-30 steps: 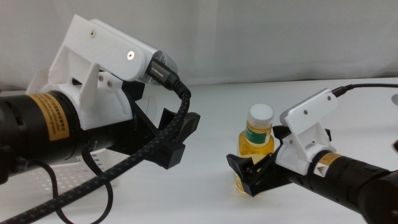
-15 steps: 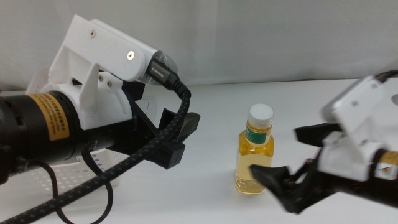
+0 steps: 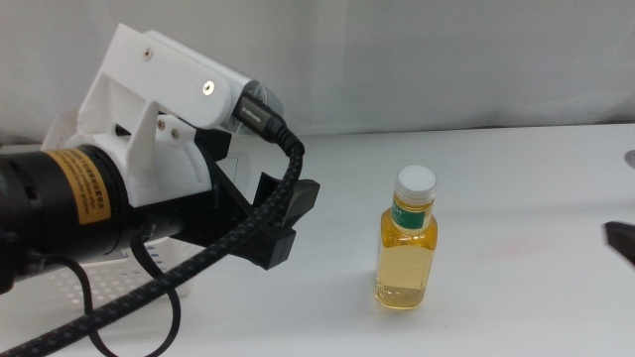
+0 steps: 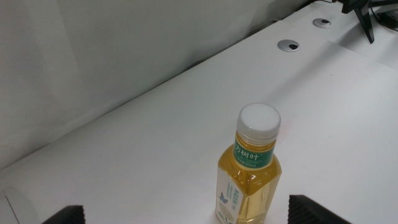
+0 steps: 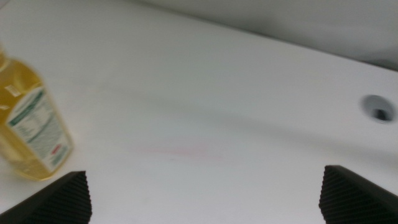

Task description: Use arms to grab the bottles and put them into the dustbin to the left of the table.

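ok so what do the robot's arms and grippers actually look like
The left arm has a bulky white plastic housing, a black cylindrical body with a yellow label, and a thick braided black cable. Its left gripper has angular black jaws. Of the right gripper, only a dark tip shows at the edge.

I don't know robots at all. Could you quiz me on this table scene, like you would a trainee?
1. True or false: the bottle stands upright on the table.
2. What colour is the bottle's cap?
3. Which hand is nearer the bottle: A) the left hand, B) the right hand?

Key:
1. True; it stands free, and neither hand touches it.
2. White.
3. A. The right hand only shows at the picture's right edge.
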Robot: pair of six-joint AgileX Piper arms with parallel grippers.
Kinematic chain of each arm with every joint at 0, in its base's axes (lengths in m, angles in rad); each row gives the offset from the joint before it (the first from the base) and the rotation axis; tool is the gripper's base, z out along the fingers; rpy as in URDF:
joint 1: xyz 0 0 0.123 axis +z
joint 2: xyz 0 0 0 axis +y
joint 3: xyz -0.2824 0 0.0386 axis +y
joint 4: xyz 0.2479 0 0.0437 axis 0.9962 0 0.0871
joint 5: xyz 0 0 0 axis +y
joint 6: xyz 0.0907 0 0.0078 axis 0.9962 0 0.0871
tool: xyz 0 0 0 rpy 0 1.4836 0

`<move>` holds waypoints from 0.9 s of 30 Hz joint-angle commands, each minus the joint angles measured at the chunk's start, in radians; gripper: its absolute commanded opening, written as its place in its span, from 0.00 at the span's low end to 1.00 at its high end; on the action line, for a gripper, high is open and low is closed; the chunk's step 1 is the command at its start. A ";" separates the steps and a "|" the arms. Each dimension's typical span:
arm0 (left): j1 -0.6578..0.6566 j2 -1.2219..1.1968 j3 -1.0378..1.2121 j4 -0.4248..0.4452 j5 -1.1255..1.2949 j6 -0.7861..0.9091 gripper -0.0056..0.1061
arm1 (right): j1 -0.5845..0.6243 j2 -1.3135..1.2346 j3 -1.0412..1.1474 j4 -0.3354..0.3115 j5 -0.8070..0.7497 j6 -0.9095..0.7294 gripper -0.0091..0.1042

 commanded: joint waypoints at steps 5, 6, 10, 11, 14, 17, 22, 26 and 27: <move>-0.005 0.001 0.030 -0.010 -0.072 0.001 0.80 | -0.065 -0.068 -0.024 -0.028 0.075 -0.016 0.99; -0.005 0.001 0.046 -0.010 -0.102 0.003 0.80 | -0.065 -0.069 -0.024 -0.030 0.077 -0.016 0.99; -0.005 0.001 0.147 -0.010 -0.235 -0.007 0.80 | -0.065 -0.069 -0.024 -0.030 0.073 -0.016 0.99; -0.005 0.001 0.177 -0.010 -0.270 -0.019 0.80 | -0.065 -0.069 -0.024 -0.030 0.069 -0.016 0.99; -0.005 0.001 0.269 -0.010 -0.403 -0.022 0.80 | -0.065 -0.069 -0.024 -0.028 0.046 -0.014 0.99; -0.005 0.001 0.354 -0.010 -0.589 -0.022 0.80 | -0.065 -0.069 -0.024 -0.028 0.036 -0.011 0.99; -0.007 0.001 0.460 -0.008 -0.760 -0.022 0.80 | -0.065 -0.067 -0.024 -0.028 0.029 -0.011 0.99; -0.019 0.043 0.506 -0.002 -0.803 -0.022 0.80 | -0.065 -0.067 -0.024 -0.028 0.008 -0.011 0.99; -0.030 0.067 0.514 -0.002 -0.823 -0.022 0.80 | -0.065 -0.067 -0.024 -0.028 -0.001 -0.011 0.99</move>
